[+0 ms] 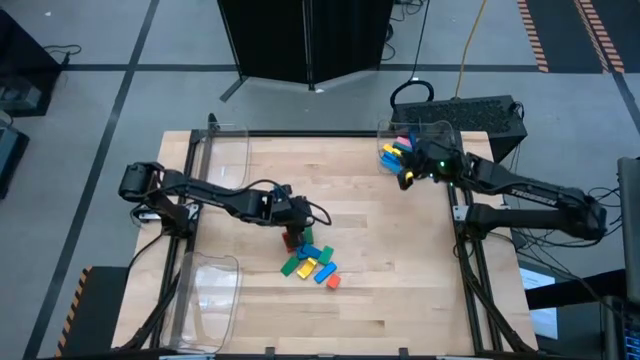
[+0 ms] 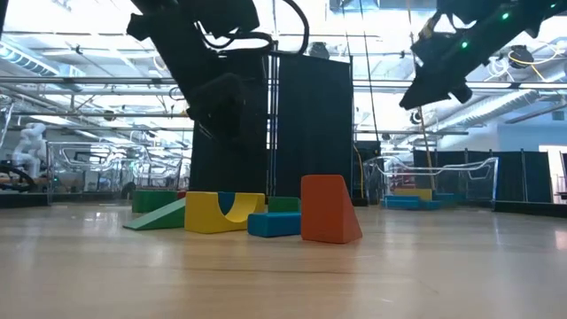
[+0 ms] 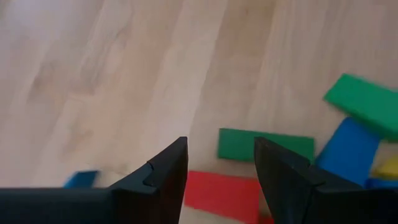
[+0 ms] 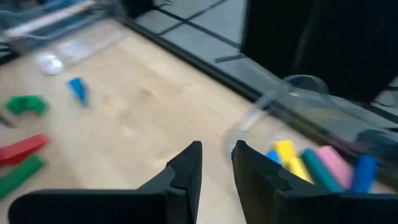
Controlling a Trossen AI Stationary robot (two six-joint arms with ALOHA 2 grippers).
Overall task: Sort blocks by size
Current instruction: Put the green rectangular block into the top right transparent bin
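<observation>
A pile of blocks in green, blue, yellow and orange lies on the table's middle. My left gripper hangs open just over its far edge. In its wrist view the fingers stand above a flat red block and a green one, touching neither. My right gripper is raised at the far right, beside a clear bin that holds pink, yellow and blue blocks. Its fingers stand a narrow gap apart with nothing between them.
Two more clear bins stand along the left side, one far and one near. In the low view a yellow arched block and an orange wedge stand at the pile's front. Bare wood lies between the pile and the right bin.
</observation>
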